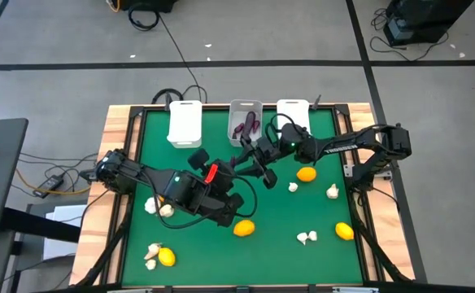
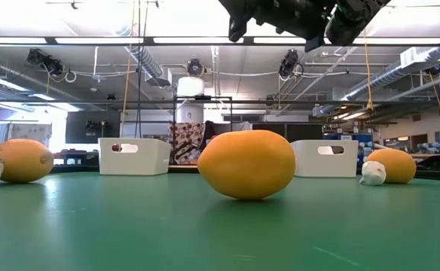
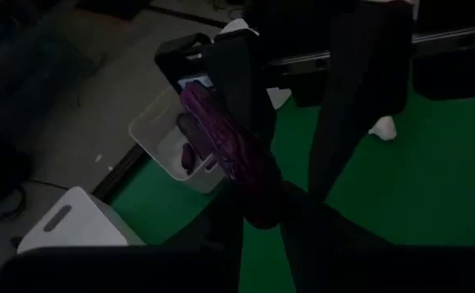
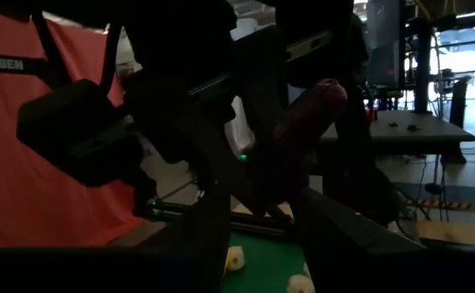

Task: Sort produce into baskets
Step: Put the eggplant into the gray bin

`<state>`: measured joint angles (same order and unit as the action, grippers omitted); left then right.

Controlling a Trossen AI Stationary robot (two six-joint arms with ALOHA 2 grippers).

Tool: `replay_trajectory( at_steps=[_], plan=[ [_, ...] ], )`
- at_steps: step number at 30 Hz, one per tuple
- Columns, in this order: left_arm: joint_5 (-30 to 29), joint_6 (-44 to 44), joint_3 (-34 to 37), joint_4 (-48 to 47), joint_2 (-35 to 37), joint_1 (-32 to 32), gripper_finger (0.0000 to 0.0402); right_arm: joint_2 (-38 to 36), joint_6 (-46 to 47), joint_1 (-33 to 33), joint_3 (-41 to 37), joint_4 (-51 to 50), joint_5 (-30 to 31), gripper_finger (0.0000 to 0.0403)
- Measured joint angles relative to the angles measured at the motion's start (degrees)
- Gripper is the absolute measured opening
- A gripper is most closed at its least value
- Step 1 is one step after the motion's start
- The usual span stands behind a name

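Eggplant (image 3: pixel 229 155) lay clamped lengthwise between the left gripper's (image 3: pixel 290 191) fingers, above the mat; the right gripper (image 4: pixel 262 212), jaws partly parted around it, faced it, grey basket (image 1: pixel 245 122) beyond both.

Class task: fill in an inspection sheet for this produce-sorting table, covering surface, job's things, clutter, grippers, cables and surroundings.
Surface: green mat with a wooden rim.
Job's things: white baskets and a translucent basket at the far edge, the translucent one holding eggplants; lemons and garlic bulbs loose on the mat.
Clutter: nothing seen.
Grippers: left gripper shut on an eggplant above the mat; right gripper meets it there.
Cables: floor cables left of the table.
Surroundings: grey floor; workshop room behind.
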<state>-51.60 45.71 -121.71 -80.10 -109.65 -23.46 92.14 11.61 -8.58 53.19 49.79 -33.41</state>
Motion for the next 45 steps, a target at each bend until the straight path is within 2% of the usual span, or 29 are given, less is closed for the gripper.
replay_trajectory(
  at_steps=[3, 5, 8, 13, 15, 21, 25, 28, 32, 35, 41, 45],
  plan=[
    [2.37, -0.42, -0.03, 0.28, 0.00, -0.01, 0.0078, 0.05, -1.13, 0.00, -0.04, -0.24, -2.35, 0.0148],
    [3.04, -2.82, -0.09, 0.27, -0.02, -0.28, 0.0078, 0.13, -1.05, -0.07, -0.04, 0.30, -4.96, 0.0148],
    [3.04, -7.70, -0.09, -0.20, -0.07, -0.68, 0.0078, 0.13, 0.27, -0.07, -0.04, 0.46, -5.55, 0.0148],
    [0.44, -15.35, -0.02, -1.09, -0.07, -1.14, 0.0078, 0.09, 2.82, 0.04, 0.01, 1.02, 1.77, 0.0148],
    [-0.77, -14.63, 0.08, -1.29, -0.30, -1.20, 0.0078, 0.09, 0.30, 0.16, 0.09, 0.93, 2.84, 0.0148],
    [0.41, -9.64, 0.12, -2.41, -0.32, -0.78, 0.0078, 0.11, -8.30, 2.47, 0.09, 0.34, 7.27, 0.0148],
    [2.02, -9.53, 1.09, -1.90, -0.55, -0.59, 0.0078, 0.11, -10.38, 4.04, 0.17, 0.57, 9.28, 0.0145],
    [1.85, -9.38, 2.39, -1.84, -0.59, -0.57, 0.0078, 0.11, -10.65, 4.39, 0.17, 0.02, 9.59, 0.0117],
    [0.68, -5.44, 3.19, -1.99, -0.59, -0.41, 0.0078, 0.11, -10.78, 3.88, 0.20, -1.34, 8.70, 0.0033],
    [-0.18, -3.57, 3.19, -2.11, -0.59, -0.07, 0.0078, 0.00, -10.54, 2.98, 0.31, -2.47, 9.05, 0.0019],
    [-0.99, -3.05, 3.56, -4.27, -0.96, 1.17, 0.0091, -0.13, -12.81, 0.36, 0.44, -7.26, 14.57, 0.0019],
    [-0.80, 0.71, 8.56, -3.50, -0.98, 2.03, 0.0117, 0.65, -20.63, -2.74, -0.06, -18.10, 29.07, 0.0018]
  ],
)
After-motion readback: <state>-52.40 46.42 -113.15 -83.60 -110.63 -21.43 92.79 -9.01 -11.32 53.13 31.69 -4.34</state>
